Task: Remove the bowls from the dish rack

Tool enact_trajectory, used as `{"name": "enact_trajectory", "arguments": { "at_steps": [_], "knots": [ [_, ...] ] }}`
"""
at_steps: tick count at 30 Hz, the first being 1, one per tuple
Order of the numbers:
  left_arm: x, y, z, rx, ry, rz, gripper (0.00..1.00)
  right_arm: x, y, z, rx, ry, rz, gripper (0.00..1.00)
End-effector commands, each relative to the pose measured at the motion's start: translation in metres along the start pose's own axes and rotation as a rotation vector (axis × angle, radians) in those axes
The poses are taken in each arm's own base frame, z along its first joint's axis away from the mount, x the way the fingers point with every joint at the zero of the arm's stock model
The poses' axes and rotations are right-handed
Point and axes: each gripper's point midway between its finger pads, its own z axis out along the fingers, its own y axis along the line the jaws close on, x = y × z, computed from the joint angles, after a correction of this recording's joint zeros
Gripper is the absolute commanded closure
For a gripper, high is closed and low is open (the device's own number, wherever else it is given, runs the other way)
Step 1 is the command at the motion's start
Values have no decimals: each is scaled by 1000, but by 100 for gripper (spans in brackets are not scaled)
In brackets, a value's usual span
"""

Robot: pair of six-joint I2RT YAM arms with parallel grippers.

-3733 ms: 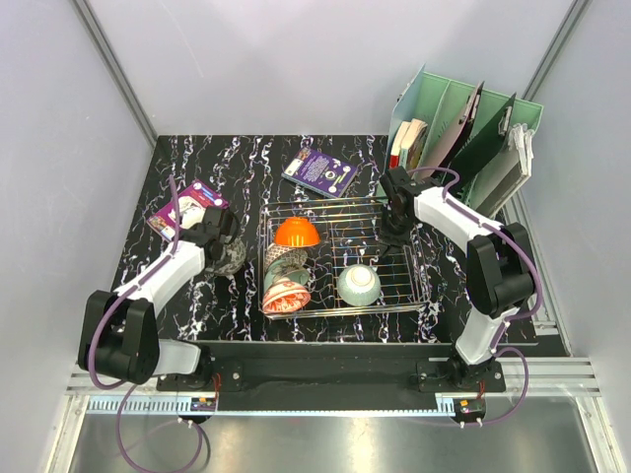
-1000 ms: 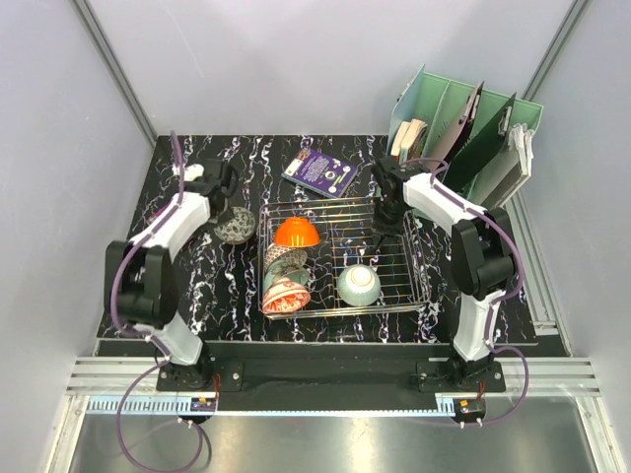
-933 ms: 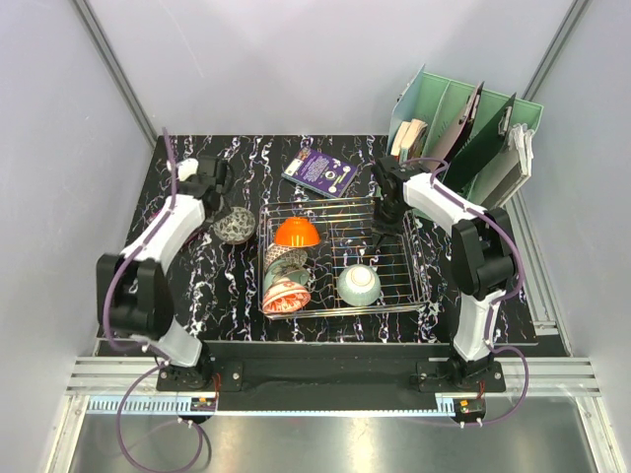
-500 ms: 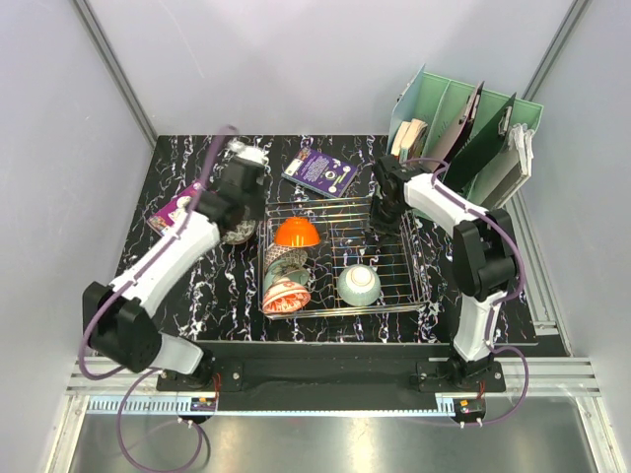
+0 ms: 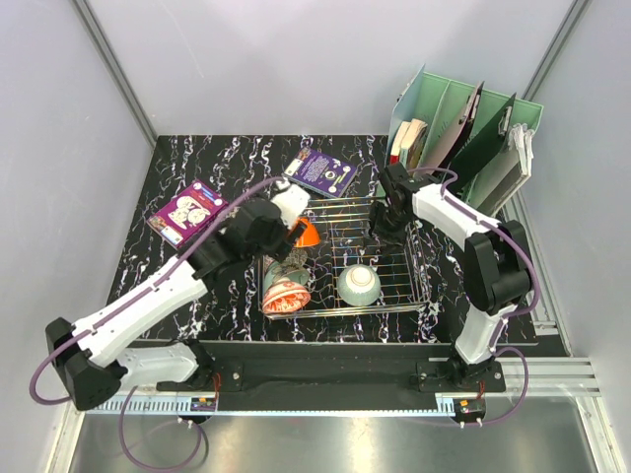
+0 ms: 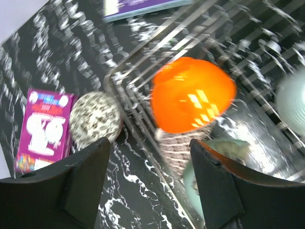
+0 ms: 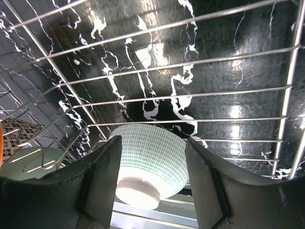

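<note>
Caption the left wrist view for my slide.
Open fingers above the orange bowl in the dish rack; grey patterned bowl and purple booklet on the table beside it.

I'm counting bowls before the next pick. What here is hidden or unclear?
- Grey bowl: top view, hidden under the left arm.
- Orange bowl: top view, mostly covered by the left pincer; left wrist view, motion-blurred.
- Patterned bowls: left wrist view, blurred and partly behind the orange bowl; count unclear.
- Green bowl: right wrist view, sides hidden behind the right pincer.
</note>
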Motion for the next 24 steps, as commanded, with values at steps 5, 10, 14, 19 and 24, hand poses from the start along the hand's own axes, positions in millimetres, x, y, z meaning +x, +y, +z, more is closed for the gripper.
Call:
{"name": "enact_trajectory", "arguments": {
  "at_steps": [5, 10, 14, 19, 24],
  "knots": [
    [-25, -54, 17, 118, -19, 254, 27, -7, 22, -29, -124, -76, 25, 37],
    [-26, -81, 24, 160, -9, 343, 27, -1, 18, -28, -122, -64, 22, 36],
    [-14, -85, 32, 136, 31, 430, 27, 7, 11, -26, -110, -54, 24, 36],
    [-6, -83, 41, 99, 60, 471, 26, 13, 7, -23, -104, -39, 12, 36],
    [0, -78, 53, 38, 72, 513, 26, 10, 8, -22, -102, -41, 3, 37]
  ]
}}
